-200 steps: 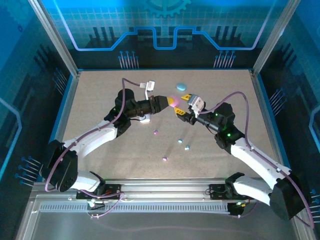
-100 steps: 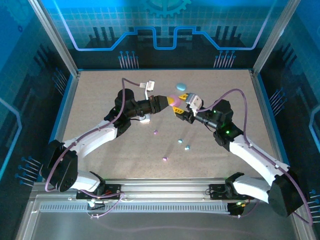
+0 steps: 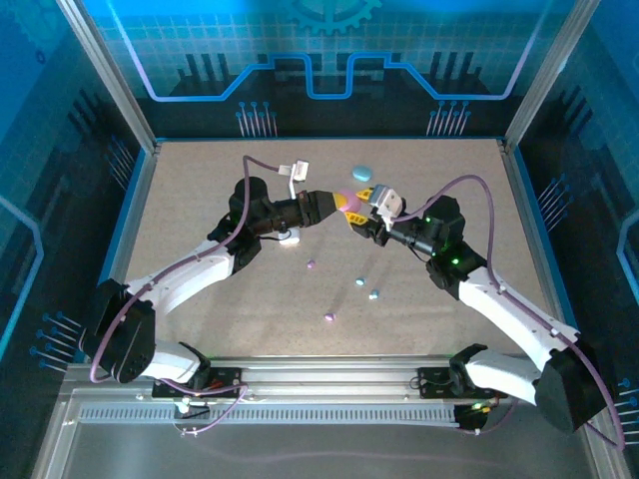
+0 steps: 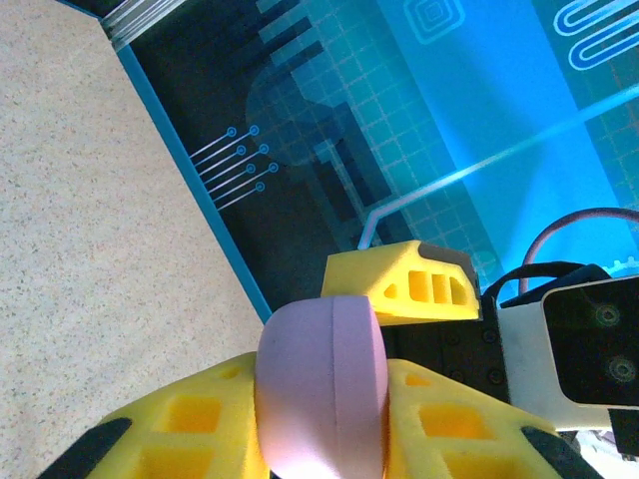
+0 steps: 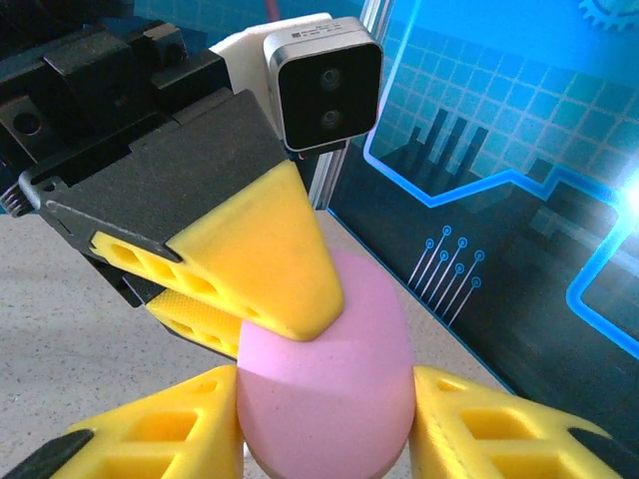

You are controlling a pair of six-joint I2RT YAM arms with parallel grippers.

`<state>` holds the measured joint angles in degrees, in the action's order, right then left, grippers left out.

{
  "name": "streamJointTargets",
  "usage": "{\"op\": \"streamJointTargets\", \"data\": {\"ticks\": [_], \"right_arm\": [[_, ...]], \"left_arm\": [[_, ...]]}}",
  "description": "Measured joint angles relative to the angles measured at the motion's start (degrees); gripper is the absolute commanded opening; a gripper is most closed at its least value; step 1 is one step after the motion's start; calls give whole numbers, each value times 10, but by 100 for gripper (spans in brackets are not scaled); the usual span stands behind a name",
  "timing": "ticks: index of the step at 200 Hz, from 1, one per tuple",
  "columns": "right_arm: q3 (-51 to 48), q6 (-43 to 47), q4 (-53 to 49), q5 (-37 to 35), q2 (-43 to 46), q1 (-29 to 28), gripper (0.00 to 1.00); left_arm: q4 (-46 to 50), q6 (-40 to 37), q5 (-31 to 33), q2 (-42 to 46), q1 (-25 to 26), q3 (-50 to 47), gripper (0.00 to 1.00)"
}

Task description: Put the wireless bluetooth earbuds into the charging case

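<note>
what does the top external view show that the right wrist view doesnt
Top external adds four loose earbuds on the table: purple ones and light blue ones, plus a blue case farther back. Right wrist adds a close look at a yellow finger of the left hand pressed on the pink charging case, with the left wrist camera behind. Both show that case held up between the left hand and the right hand.

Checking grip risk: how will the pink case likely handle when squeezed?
The pink case looks smooth and egg-rounded, so it may slip from the left gripper. It seems rigid, showing no dent under the pinch. Set down, it would probably rock or roll.
</note>
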<state>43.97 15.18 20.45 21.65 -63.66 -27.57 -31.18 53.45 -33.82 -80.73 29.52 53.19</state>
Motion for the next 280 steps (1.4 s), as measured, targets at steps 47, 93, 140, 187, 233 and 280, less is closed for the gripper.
{"op": "streamJointTargets", "data": {"ticks": [47,93,140,187,233,280], "right_arm": [[24,-23,-50,39,0,3,39],[55,-78,-107,114,-2,27,39],[105,-134,-146,206,-23,57,38],[153,-150,-199,286,-58,63,38],[187,-137,-244,329,-70,64,38],[203,-119,-288,360,-86,64,38]], "left_arm": [[3,-44,-6,8,7,0,50],[13,-149,-21,33,8,-2,64],[-32,-275,-59,50,8,-38,62],[-104,-363,-94,50,7,-76,54],[-116,-402,-117,50,3,-76,48],[-116,-416,-124,50,-7,-77,54]]}}
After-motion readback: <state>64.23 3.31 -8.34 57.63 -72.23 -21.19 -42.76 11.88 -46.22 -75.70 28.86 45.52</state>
